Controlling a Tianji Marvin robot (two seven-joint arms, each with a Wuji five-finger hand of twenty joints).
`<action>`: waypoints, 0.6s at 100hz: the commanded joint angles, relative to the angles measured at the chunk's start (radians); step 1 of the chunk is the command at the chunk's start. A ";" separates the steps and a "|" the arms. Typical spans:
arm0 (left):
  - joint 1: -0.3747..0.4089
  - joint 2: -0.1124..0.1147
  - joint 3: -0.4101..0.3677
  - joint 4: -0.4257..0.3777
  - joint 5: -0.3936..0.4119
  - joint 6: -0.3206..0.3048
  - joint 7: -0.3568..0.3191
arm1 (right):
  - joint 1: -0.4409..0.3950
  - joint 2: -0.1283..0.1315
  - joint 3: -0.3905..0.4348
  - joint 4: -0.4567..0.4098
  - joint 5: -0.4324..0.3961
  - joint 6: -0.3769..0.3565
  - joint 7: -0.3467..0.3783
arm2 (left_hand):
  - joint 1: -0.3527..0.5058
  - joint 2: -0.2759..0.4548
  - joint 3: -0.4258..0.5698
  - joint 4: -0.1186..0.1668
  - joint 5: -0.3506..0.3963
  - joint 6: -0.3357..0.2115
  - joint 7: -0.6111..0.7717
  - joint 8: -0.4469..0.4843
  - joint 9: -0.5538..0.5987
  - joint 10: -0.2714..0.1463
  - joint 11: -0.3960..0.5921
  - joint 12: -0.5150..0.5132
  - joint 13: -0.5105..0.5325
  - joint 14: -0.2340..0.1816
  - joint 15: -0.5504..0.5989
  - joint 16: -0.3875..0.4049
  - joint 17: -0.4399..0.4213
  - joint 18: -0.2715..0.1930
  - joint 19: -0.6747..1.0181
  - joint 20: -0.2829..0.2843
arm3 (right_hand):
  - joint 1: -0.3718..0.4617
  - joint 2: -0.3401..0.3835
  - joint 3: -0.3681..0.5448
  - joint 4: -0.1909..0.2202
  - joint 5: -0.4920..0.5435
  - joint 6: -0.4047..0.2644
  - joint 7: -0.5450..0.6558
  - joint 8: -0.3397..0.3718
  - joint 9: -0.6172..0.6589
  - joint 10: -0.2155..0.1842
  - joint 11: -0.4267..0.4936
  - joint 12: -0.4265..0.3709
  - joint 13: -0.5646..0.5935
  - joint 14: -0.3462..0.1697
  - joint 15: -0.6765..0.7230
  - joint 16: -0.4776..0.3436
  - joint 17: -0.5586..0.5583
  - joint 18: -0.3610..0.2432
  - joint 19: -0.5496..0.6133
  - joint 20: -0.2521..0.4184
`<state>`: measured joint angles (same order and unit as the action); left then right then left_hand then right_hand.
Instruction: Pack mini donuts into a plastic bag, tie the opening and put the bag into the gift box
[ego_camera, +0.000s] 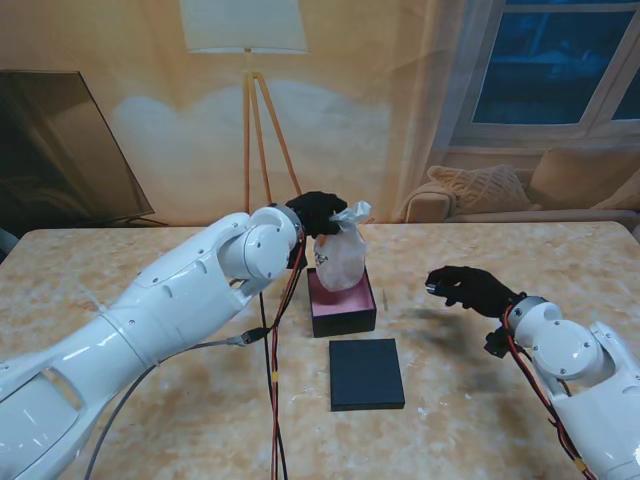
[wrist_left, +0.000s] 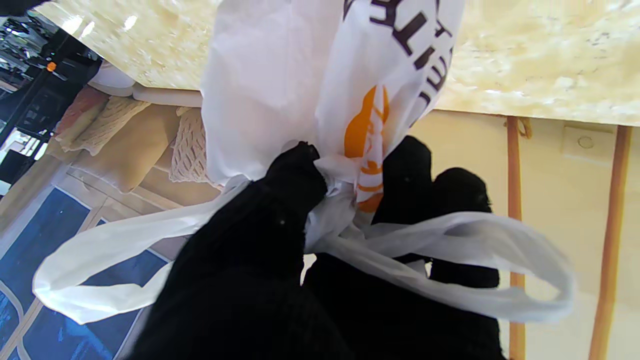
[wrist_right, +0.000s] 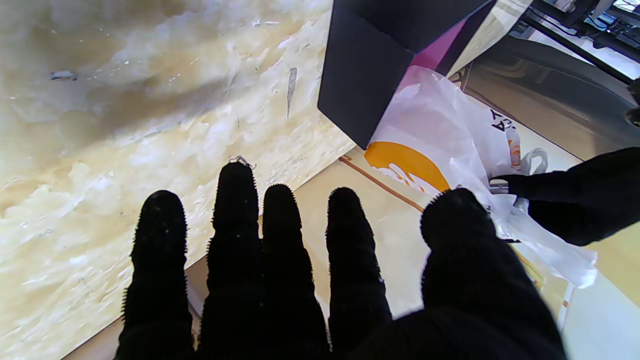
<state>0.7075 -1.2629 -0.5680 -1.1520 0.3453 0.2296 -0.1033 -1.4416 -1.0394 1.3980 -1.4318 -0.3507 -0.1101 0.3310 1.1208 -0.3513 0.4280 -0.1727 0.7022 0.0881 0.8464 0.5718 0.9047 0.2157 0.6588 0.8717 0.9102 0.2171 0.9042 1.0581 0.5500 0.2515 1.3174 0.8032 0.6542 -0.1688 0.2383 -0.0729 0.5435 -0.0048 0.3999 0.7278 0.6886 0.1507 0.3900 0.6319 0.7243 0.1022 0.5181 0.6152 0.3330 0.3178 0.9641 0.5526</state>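
A tied white plastic bag (ego_camera: 340, 258) with orange and dark print hangs from my left hand (ego_camera: 316, 212), which is shut on its knotted neck. The bag's bottom sits inside the open gift box (ego_camera: 343, 316), black outside and pink inside. In the left wrist view my black fingers (wrist_left: 295, 175) pinch the knot of the bag (wrist_left: 280, 75), its loops trailing out. My right hand (ego_camera: 468, 288) hovers open over the table to the right of the box, holding nothing. The right wrist view shows the box (wrist_right: 365, 85), the bag (wrist_right: 440, 145) and my spread fingers (wrist_right: 235, 210). The donuts are hidden.
The flat black box lid (ego_camera: 366, 373) lies on the marble table (ego_camera: 150, 260) just nearer to me than the box. Red and grey cables (ego_camera: 272, 400) run along my left arm over the table. A floor lamp and sofa stand beyond the far edge.
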 joint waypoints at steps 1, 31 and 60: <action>-0.005 -0.008 0.004 0.004 0.000 -0.009 -0.014 | 0.000 -0.017 -0.014 0.011 -0.012 -0.006 0.005 | 0.053 0.046 -0.011 0.028 -0.006 -0.037 0.020 0.017 0.001 -0.023 0.005 0.006 -0.012 -0.008 -0.005 0.011 -0.013 -0.018 -0.006 0.013 | 0.019 0.014 -0.015 0.025 0.005 -0.001 0.005 0.009 0.018 -0.010 0.013 0.011 0.018 -0.013 0.001 -0.008 0.002 -0.011 0.002 0.000; -0.037 -0.040 0.069 0.111 -0.004 -0.048 -0.009 | 0.037 -0.030 -0.072 0.066 0.016 -0.014 -0.033 | 0.048 0.048 -0.018 0.027 -0.014 -0.042 0.026 0.002 -0.006 -0.032 0.006 0.009 -0.037 -0.004 -0.006 0.010 -0.052 -0.019 -0.014 0.016 | 0.023 0.016 -0.020 0.026 0.006 -0.003 0.005 0.008 0.021 -0.009 0.014 0.007 0.016 -0.006 0.001 -0.009 -0.004 -0.001 0.006 -0.004; -0.034 -0.054 0.105 0.161 -0.001 -0.070 -0.006 | 0.024 -0.035 -0.076 0.077 0.017 -0.032 -0.057 | 0.032 0.042 -0.017 0.026 -0.007 -0.043 0.020 -0.040 -0.020 -0.040 -0.011 0.000 -0.078 0.023 -0.011 0.003 -0.098 -0.008 -0.015 0.030 | 0.025 0.015 -0.022 0.026 0.008 -0.006 0.005 0.008 0.025 -0.009 0.014 0.007 0.012 -0.005 0.006 -0.005 -0.007 0.004 0.010 -0.005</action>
<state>0.6678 -1.3080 -0.4758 -1.0055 0.3384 0.1743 -0.0921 -1.4020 -1.0642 1.3260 -1.3606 -0.3353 -0.1358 0.2672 1.1210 -0.3506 0.4159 -0.1724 0.7021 0.0711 0.8464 0.5437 0.9027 0.1946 0.6547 0.8717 0.8559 0.2225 0.9032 1.0582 0.4649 0.2498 1.3019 0.8042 0.6659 -0.1687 0.2374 -0.0729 0.5439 -0.0048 0.3999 0.7279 0.6887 0.1507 0.3912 0.6319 0.7243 0.1022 0.5181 0.6152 0.3330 0.3178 0.9641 0.5519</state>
